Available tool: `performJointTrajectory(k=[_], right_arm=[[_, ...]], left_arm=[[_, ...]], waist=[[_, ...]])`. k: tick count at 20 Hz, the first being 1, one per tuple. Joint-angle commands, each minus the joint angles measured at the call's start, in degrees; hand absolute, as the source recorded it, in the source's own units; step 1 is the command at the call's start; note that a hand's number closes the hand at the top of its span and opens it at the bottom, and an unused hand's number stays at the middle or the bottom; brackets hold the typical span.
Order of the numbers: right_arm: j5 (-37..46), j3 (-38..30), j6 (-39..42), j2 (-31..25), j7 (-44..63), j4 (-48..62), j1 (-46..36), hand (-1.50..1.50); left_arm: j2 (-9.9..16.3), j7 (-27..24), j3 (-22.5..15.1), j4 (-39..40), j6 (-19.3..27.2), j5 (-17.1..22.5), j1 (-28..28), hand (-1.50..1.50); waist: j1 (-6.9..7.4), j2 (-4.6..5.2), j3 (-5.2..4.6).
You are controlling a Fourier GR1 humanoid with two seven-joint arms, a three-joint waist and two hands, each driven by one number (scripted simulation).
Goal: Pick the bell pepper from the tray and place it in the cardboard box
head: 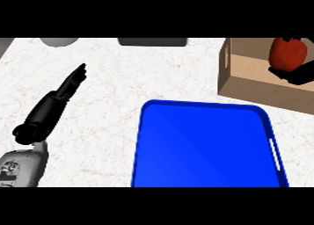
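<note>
Over the far right corner of the desk [120, 79], the right hand [302, 72] hangs above the open cardboard box [250, 74] with its fingers curled round the bell pepper [288, 53], which shows red at the box's far side. The pepper looks to be above the box's opening, not yet resting inside, though how high it sits cannot be told. The blue tray [205, 149], at the near edge just beside the box, has nothing showing on it.

The risk now, as I judge it, is in the release: the pepper sits over the box's left-hand part, so letting go too early could send it onto the rim or the desk. A knock from the hand could also shift the box.

The left hand [71, 83] rests near the left edge, fingers straight, touching nothing.
</note>
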Motion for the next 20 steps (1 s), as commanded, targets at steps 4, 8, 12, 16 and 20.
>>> performJointTrajectory(k=[4,8,12,16,20], right_arm=[[6.6,4.89,7.73,-8.2,-5.97,19.14,-6.32,1.5],[10.32,6.4,7.13,-11.17,-15.01,32.75,-11.49,1.5],[17.0,11.8,4.23,-9.52,-17.52,40.3,-12.98,1.5],[18.3,13.76,8.6,-13.32,-28.8,47.86,-14.18,-1.5],[17.22,13.21,9.71,-13.15,-37.86,52.56,-17.36,-1.5]], left_arm=[[0.54,-1.85,0.17,2.58,-0.73,-0.54,-1.63,0.0],[0.63,-0.56,0.51,1.17,-1.89,0.81,-1.51,0.0],[-2.08,-0.28,-1.69,-0.41,0.14,-0.78,-1.07,0.0],[-0.68,-0.89,-0.39,1.98,-0.64,-0.67,-2.05,0.0],[-1.08,-2.26,-1.48,1.13,-0.33,-1.87,-0.58,0.0]], waist=[[0.98,0.46,-0.03],[2.02,0.66,0.06],[2.4,0.64,0.08],[1.99,0.83,0.12],[2.06,0.76,0.14]])
